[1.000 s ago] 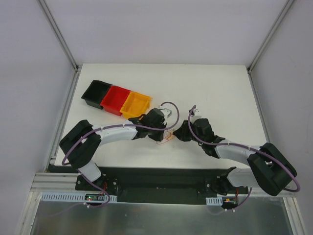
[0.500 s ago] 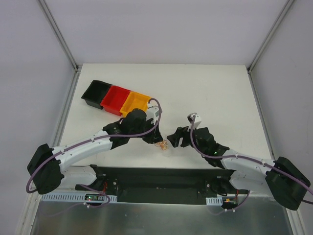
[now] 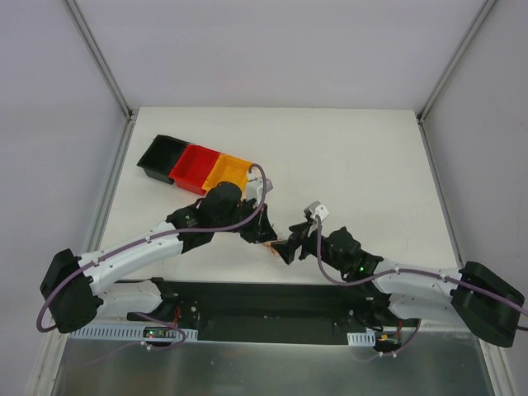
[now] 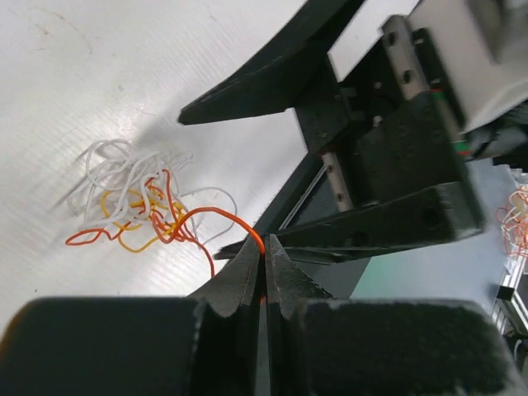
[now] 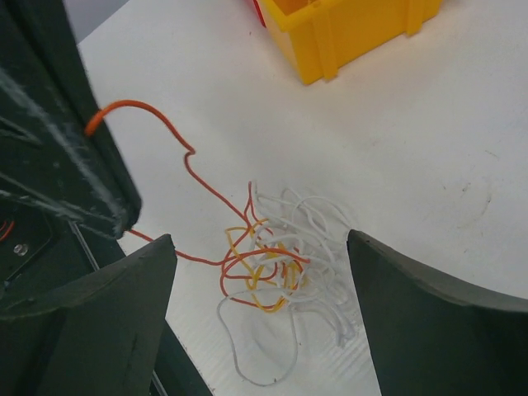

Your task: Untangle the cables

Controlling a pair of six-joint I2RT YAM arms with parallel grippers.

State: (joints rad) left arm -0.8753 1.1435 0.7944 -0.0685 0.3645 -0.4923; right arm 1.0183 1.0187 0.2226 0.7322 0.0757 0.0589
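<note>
The cables (image 5: 280, 264) are a small tangle of white, orange and yellow wires lying on the white table (image 3: 371, 157) close to its near edge. One orange strand arcs up out of the cables (image 4: 140, 202) into my left gripper (image 4: 265, 252), which is shut on that strand. My right gripper (image 5: 260, 239) is open wide, its fingers well above the tangle, holding nothing. From above, the left gripper (image 3: 264, 233) and right gripper (image 3: 288, 247) face each other over the cables (image 3: 273, 245).
A black bin (image 3: 161, 157), a red bin (image 3: 194, 167) and a yellow bin (image 3: 229, 173) stand in a row at the back left; the yellow bin (image 5: 355, 29) is closest to the tangle. The black mounting rail (image 3: 264, 301) runs right below the table's near edge.
My right gripper has opened from nearly shut to wide. It has also shifted slightly toward the near edge. The left gripper stayed shut.
</note>
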